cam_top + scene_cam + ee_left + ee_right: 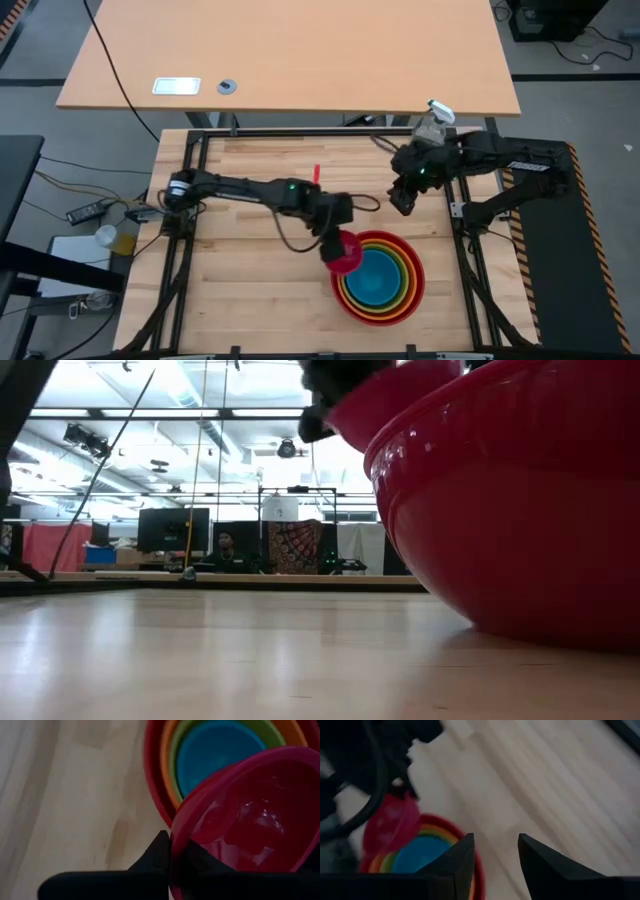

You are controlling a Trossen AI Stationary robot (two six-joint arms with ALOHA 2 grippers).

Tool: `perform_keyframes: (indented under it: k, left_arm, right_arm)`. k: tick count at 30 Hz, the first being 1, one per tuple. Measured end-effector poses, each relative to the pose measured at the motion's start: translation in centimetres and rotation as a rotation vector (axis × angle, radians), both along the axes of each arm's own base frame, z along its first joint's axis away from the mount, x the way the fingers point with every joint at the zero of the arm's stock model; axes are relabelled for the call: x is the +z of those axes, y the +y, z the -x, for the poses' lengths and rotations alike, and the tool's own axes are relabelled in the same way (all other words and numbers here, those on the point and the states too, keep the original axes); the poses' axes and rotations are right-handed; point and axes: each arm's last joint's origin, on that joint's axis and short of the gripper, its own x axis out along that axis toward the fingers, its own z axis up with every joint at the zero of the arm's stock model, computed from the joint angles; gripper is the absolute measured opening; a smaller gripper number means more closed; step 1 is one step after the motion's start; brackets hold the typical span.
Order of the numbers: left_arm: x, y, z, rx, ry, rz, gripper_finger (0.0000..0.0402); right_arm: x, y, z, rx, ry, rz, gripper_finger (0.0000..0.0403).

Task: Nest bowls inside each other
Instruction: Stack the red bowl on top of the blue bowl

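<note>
A nested stack stands right of the table's middle near the front: the red bowl (407, 297) outermost, then orange, lime green and blue (377, 280) inside. The magenta-pink bowl (346, 252) hangs tilted above the stack's left rim, with my left gripper (333, 247) shut on it. My right gripper (403, 199) hovers open above the table behind the stack, nothing between its fingers (495, 855). In the low view the red bowl's wall (520, 510) fills the right side. My left gripper pinches the magenta-pink bowl's rim (175, 847) at the side nearest the arm, one finger (159, 852) outside the wall and one inside. The fingers come slanting down from the table's left. The bowl is lifted clear, tilted, over the stack's left edge.
A clear spray bottle (434, 122) stands at the table's far right, close behind the right arm. Bare wooden tabletop (240, 290) lies left of the stack. A second desk (290, 50) stands beyond the far edge.
</note>
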Motion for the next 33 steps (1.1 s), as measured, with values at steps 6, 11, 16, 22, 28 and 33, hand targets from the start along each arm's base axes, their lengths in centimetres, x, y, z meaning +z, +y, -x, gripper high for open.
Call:
perform_keyframes:
  k: [6, 11, 16, 22, 28, 33]
  left_arm:
    - [-0.7, 1.6, -1.7, 0.158, 0.013, 0.067, 0.0017]
    - [-1.2, 2.8, -1.6, 0.279, 0.044, 0.12, 0.0016]
    - [-1.1, 3.5, -1.9, 0.365, 0.009, 0.166, 0.0016]
    - [-0.6, 4.1, -2.5, 0.446, -0.064, 0.227, 0.0016]
    - [-0.5, 4.4, -2.6, 0.483, -0.08, 0.227, 0.0016]
    - [-0.4, 4.8, -2.7, 0.497, -0.093, 0.234, 0.0016]
  right_arm:
    - [-3.6, 2.3, -1.4, -0.109, 0.041, 0.06, 0.0159]
    - [-4.9, 4.4, -1.5, -0.148, 0.003, 0.071, 0.0159]
    - [-6.0, 5.5, -1.9, -0.185, -0.046, 0.072, 0.0159]
    - [-7.2, 6.1, -1.9, -0.227, -0.063, 0.097, 0.0159]
    - [-7.0, 6.7, -2.0, -0.223, -0.114, 0.134, 0.0159]
    - [-7.5, 6.8, -2.1, -0.196, -0.069, 0.165, 0.0156]
